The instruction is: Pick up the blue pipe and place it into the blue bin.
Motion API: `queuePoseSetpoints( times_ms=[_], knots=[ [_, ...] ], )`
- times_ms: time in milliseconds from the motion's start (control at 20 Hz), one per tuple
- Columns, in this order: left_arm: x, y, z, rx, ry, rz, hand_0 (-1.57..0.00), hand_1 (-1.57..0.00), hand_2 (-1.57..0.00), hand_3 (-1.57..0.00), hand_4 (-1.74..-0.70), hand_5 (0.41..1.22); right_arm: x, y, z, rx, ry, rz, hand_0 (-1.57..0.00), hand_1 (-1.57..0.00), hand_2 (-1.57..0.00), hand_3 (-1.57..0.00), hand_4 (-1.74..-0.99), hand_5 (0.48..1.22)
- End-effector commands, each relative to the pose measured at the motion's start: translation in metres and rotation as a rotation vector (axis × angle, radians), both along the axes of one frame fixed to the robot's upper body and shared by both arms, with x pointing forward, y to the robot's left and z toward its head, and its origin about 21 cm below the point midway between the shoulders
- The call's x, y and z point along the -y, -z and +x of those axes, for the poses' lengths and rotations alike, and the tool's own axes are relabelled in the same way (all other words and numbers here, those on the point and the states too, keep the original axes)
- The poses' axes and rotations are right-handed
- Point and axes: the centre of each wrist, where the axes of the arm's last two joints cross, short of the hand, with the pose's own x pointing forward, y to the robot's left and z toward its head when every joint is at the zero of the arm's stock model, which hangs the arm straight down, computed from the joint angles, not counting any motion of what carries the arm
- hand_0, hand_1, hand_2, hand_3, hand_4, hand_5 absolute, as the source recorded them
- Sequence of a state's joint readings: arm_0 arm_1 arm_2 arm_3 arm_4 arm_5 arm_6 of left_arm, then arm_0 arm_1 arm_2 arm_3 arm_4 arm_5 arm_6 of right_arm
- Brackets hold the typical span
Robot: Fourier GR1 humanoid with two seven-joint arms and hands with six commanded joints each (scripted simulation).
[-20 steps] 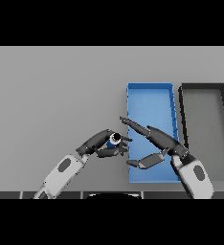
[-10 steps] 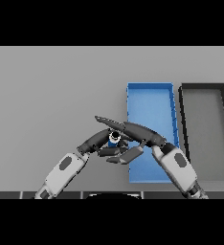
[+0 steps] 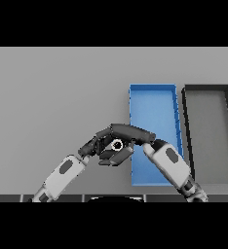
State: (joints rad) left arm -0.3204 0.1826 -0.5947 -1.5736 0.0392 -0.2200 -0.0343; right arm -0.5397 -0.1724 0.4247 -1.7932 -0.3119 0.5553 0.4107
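Observation:
The blue pipe [image 3: 117, 144] is held above the grey table just left of the blue bin [image 3: 153, 104]. Only its ring-shaped end shows between the two hands. My right hand [image 3: 131, 132] reaches in from the lower right, its fingers curled over the top of the pipe and its thumb under it. My left hand [image 3: 93, 144] holds the pipe with curled fingers. The rest of the pipe is hidden by the hands. Nothing lies in the blue bin.
A black bin [image 3: 208, 97] stands right of the blue bin, side by side with it. The right forearm [image 3: 168, 163] crosses the blue bin's near right corner. Bare grey table [image 3: 52, 92] stretches to the left and back.
My right hand has swung left from over the blue bin's near end to the pipe, and its fingers have curled down around it. The left hand has stayed put.

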Motion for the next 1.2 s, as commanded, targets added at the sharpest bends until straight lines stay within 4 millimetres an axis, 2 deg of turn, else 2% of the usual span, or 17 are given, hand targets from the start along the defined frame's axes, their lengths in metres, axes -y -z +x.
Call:
queuePoseSetpoints(
  times_ms=[0, 100, 150, 200, 300, 450, 550, 600, 650, 750, 800, 900, 1000, 1150],
  knots=[
    [-0.002, -0.001, -0.001, -0.004, 0.0, -0.049, -1.03, -1.01, -0.99, -0.62, -1.66, 1.192, -0.003, 0.002, -0.001, -0.03, -0.011, 0.01, -1.01, -1.02, -1.02, -0.83, -1.541, 0.604],
    [0.004, -0.001, -0.002, -0.047, 0.009, -0.12, -1.22, -1.21, -1.2, -0.52, -1.69, 1.203, -0.003, 0.001, -0.001, -0.05, 0.005, 0.047, -1.21, -1.22, -1.22, -1.1, -1.492, 0.706],
    [0.002, 0.0, 0.0, -0.059, 0.006, -0.148, -1.29, -1.28, -1.27, -0.53, -1.7, 1.206, -0.005, 0.001, 0.0, -0.044, 0.007, 0.063, -1.28, -1.29, -1.29, -1.19, -1.475, 0.809],
    [0.002, 0.002, -0.003, -0.068, 0.01, -0.164, -1.35, -1.34, -1.33, -0.53, -1.71, 1.209, -0.006, 0.004, -0.002, -0.037, 0.004, 0.08, -1.34, -1.35, -1.35, -1.27, -1.464, 0.891],
    [0.001, 0.004, -0.001, -0.061, 0.004, -0.154, -1.43, -1.42, -1.42, -0.59, -1.72, 1.214, -0.003, 0.003, -0.005, 0.0, 0.024, 0.062, -1.42, -1.43, -1.43, -1.38, -1.456, 1.01],
    [0.002, -0.001, 0.001, -0.025, 0.002, -0.124, -1.5, -1.45, -1.49, -0.53, -1.73, 1.217, 0.001, 0.003, -0.006, 0.036, 0.009, 0.088, -1.5, -1.5, -1.5, -1.47, -1.469, 1.113],
    [0.0, 0.004, 0.002, -0.017, 0.019, -0.116, -1.5, -1.36, -1.52, -0.51, -1.73, 1.219, -0.001, 0.008, -0.007, 0.006, 0.003, 0.083, -1.52, -1.52, -1.52, -1.51, -1.473, 1.152],
    [0.0, 0.004, 0.001, -0.006, 0.029, -0.112, -1.43, -1.22, -1.35, -0.53, -1.64, 1.219, -0.005, 0.006, -0.007, -0.009, -0.001, 0.085, -1.53, -1.53, -1.53, -1.52, -1.474, 1.166],
    [-0.002, 0.005, 0.0, 0.007, 0.043, -0.103, -1.41, -1.19, -1.24, -0.52, -1.54, 1.219, -0.002, 0.006, -0.007, -0.003, -0.006, 0.092, -1.54, -1.54, -1.54, -1.53, -1.477, 1.177],
    [-0.005, 0.0, 0.004, -0.005, 0.061, -0.068, -0.98, -0.8, -0.82, -0.33, -1.34, 1.22, -0.003, 0.003, -0.007, 0.023, -0.009, 0.102, -1.55, -1.55, -1.55, -1.54, -1.48, 1.193],
    [-0.008, -0.001, 0.005, -0.008, 0.08, -0.048, -0.78, -0.64, -0.65, -0.27, -1.25, 1.22, -0.007, 0.004, -0.01, 0.023, -0.016, 0.101, -1.56, -1.56, -1.56, -1.55, -1.481, 1.198],
    [-0.008, 0.0, 0.004, -0.019, 0.096, -0.021, -0.5, -0.41, -0.42, -0.17, -1.11, 1.184, -0.004, 0.004, -0.012, 0.019, -0.015, 0.099, -1.56, -1.56, -1.56, -1.56, -1.482, 1.206],
    [-0.011, 0.001, 0.004, 0.015, 0.082, 0.004, -0.32, -0.26, -0.27, -0.11, -0.99, 1.042, -0.004, 0.004, -0.012, 0.005, -0.014, 0.106, -1.56, -1.56, -1.56, -1.56, -1.483, 1.212],
    [-0.012, 0.003, 0.007, -0.003, 0.034, 0.057, -0.16, -0.13, -0.14, -0.05, -0.88, 0.842, -0.005, 0.004, -0.013, 0.002, -0.012, 0.131, -1.57, -1.57, -1.57, -1.57, -1.484, 1.216]
  ],
)
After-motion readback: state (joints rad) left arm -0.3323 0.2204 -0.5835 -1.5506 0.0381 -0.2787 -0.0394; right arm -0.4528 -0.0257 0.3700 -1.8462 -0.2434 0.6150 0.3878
